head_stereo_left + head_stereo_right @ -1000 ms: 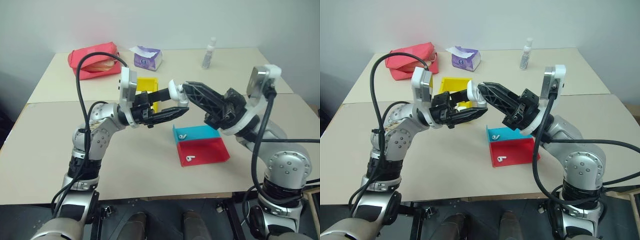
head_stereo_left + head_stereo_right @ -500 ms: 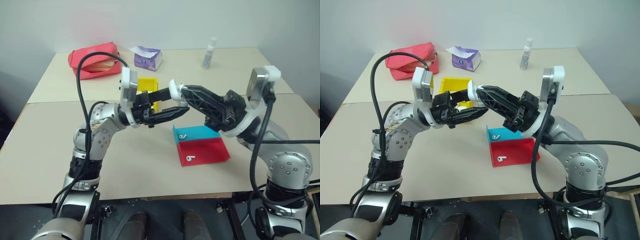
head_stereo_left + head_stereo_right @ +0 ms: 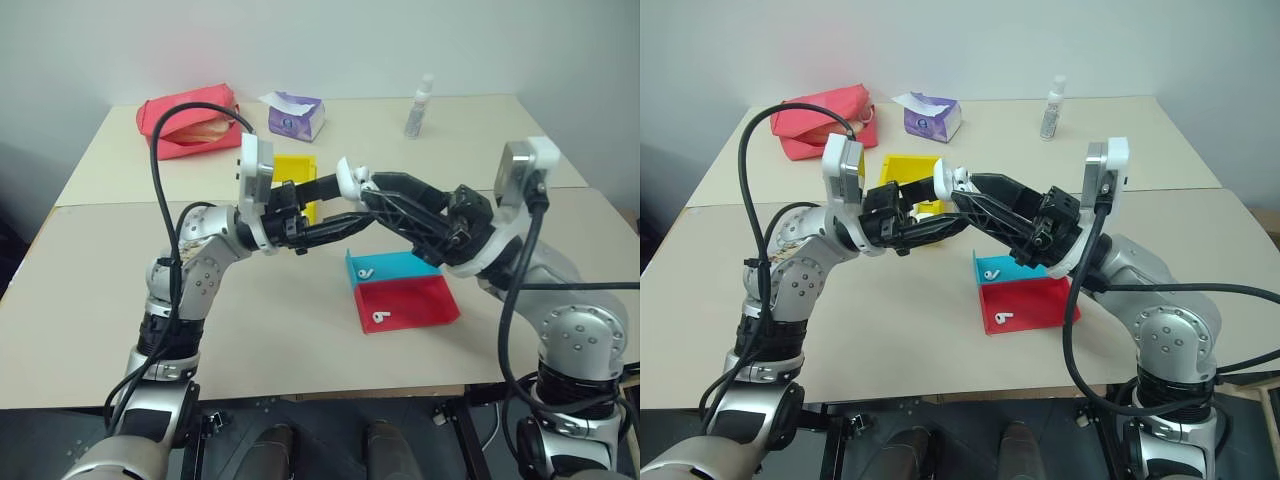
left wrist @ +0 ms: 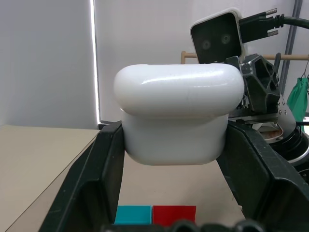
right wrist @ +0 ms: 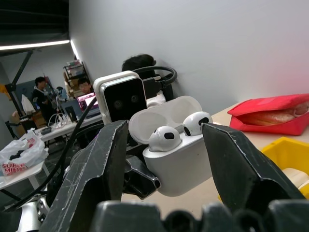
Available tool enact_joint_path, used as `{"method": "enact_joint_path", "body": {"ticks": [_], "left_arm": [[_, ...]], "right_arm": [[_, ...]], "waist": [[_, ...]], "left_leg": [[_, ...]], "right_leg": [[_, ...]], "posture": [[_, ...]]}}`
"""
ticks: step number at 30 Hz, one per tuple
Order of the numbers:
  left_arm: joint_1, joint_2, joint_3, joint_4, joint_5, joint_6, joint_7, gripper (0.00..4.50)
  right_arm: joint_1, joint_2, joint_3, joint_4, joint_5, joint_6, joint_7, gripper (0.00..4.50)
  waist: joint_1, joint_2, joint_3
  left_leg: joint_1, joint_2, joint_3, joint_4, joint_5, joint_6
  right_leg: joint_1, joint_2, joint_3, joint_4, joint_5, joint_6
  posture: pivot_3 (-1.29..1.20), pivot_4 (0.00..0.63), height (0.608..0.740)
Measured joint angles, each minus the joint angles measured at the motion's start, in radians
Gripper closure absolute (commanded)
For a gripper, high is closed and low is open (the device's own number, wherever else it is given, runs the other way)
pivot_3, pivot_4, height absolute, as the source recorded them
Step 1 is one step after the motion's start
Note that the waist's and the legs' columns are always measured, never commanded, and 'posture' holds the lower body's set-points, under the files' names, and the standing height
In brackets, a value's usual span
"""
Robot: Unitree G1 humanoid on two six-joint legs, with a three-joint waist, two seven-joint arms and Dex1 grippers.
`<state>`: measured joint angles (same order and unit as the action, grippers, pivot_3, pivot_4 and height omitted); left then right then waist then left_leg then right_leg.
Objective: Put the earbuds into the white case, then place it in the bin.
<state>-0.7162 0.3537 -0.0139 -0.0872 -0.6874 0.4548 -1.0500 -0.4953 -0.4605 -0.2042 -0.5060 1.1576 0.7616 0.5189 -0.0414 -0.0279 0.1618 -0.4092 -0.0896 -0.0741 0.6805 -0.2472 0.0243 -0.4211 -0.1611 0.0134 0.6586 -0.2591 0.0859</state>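
Table, broad and beige [image 3: 250,320], bearing bright yellow rectangular plastic bin [image 3: 296,165] at far middle. Small glossy white rounded plastic case [image 4: 178,116] held in mid-air near the bin, lid flipped up, clamped across its lower body by left tool [image 3: 348,203]. Right tool [image 3: 368,190] spread wide, one finger either side, gripping nothing. Two tiny white stemmed earbuds [image 5: 164,137] seated inside. Probably light, stiff, slippery: best held across the body, below the hinge.

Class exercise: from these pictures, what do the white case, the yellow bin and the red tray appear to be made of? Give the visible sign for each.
White case: glossy hard plastic, it seems; smooth rounded shell with soft highlights.
Yellow bin: apparently rigid plastic; uniform bright colour, thin upright walls.
Red tray: likely the same kind of plastic; flat even colour, crisp shallow edges, little shine.
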Motion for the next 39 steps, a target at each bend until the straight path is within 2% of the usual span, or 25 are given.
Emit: {"method": "enact_joint_path", "body": {"ticks": [3, 10, 15, 17, 24, 28, 33, 39], "left_arm": [[0.001, 0.008, -0.002, 0.028, 0.022, -0.013, -0.011, 1.73], [0.025, 0.021, -0.037, 0.081, 0.103, -0.082, -0.065, 1.73], [0.024, 0.009, -0.067, 0.127, 0.163, -0.154, -0.086, 1.73], [0.017, -0.017, -0.095, 0.162, 0.214, -0.203, -0.081, 1.73], [0.012, -0.056, -0.148, 0.214, 0.291, -0.274, -0.077, 1.73], [0.009, -0.072, -0.145, 0.217, 0.295, -0.277, -0.058, 1.73], [0.043, -0.06, -0.126, 0.185, 0.294, -0.273, -0.028, 1.73], [0.064, -0.032, -0.078, 0.117, 0.286, -0.27, 0.022, 1.73]], "right_arm": [[0.003, -0.007, -0.006, -0.004, 0.003, -0.011, 0.002, 2.14], [-0.013, -0.089, -0.035, -0.003, 0.004, -0.015, -0.007, 4.49], [-0.122, -0.232, -0.02, 0.02, 0.001, 0.045, 0.003, 4.49], [-0.205, -0.287, 0.066, 0.024, -0.043, 0.097, 0.012, 4.49], [-0.416, -0.36, 0.304, 0.057, -0.182, 0.215, 0.129, 4.49], [-0.44, -0.401, 0.395, 0.066, -0.284, 0.232, 0.206, 4.49], [-0.418, -0.453, 0.387, 0.08, -0.356, 0.224, 0.276, 4.49], [-0.335, -0.44, 0.262, 0.112, -0.368, 0.206, 0.269, 4.49]], "waist": [[0.0, 0.0, 0.0], [0.003, 0.0, 0.0], [0.002, 0.0, 0.0], [0.002, 0.0, 0.0], [0.003, 0.0, 0.0], [0.011, 0.0, 0.0], [0.019, 0.0, 0.0], [0.025, 0.0, 0.0]], "left_leg": [[0.0, 0.0, 0.0, 0.0, 0.0, 0.0], [0.0, 0.0, 0.0, 0.0, 0.0, 0.0], [0.0, 0.0, 0.001, 0.0, 0.0, 0.0], [0.0, 0.0, 0.001, 0.0, 0.0, 0.0], [-0.003, 0.0, 0.0, 0.001, -0.001, 0.001], [-0.005, 0.0, 0.0, 0.003, -0.001, 0.002], [-0.006, 0.0, 0.0, 0.003, -0.001, 0.002], [-0.006, 0.0, 0.0, 0.004, -0.001, 0.002]], "right_leg": [[0.0, 0.0, 0.0, 0.0, 0.0, 0.0], [0.0, 0.0, 0.0, -0.001, 0.0, 0.0], [0.0, 0.0, 0.0, -0.001, 0.0, 0.0], [0.0, 0.0, 0.0, -0.001, 0.0, 0.0], [-0.001, 0.0, -0.001, -0.002, 0.0, 0.0], [-0.002, -0.001, -0.002, -0.002, 0.0, 0.0], [-0.002, -0.001, -0.002, -0.002, 0.0, 0.0], [-0.002, -0.001, -0.002, -0.002, 0.0, 0.0]], "posture": [[0.0, 0.15, 0.74], [0.0, 0.15, 0.74], [0.0, 0.15, 0.74], [0.0, 0.15, 0.74], [0.0, 0.15, 0.74], [0.0, 0.15, 0.74], [0.0, 0.15, 0.74], [0.0, 0.15, 0.74]]}}
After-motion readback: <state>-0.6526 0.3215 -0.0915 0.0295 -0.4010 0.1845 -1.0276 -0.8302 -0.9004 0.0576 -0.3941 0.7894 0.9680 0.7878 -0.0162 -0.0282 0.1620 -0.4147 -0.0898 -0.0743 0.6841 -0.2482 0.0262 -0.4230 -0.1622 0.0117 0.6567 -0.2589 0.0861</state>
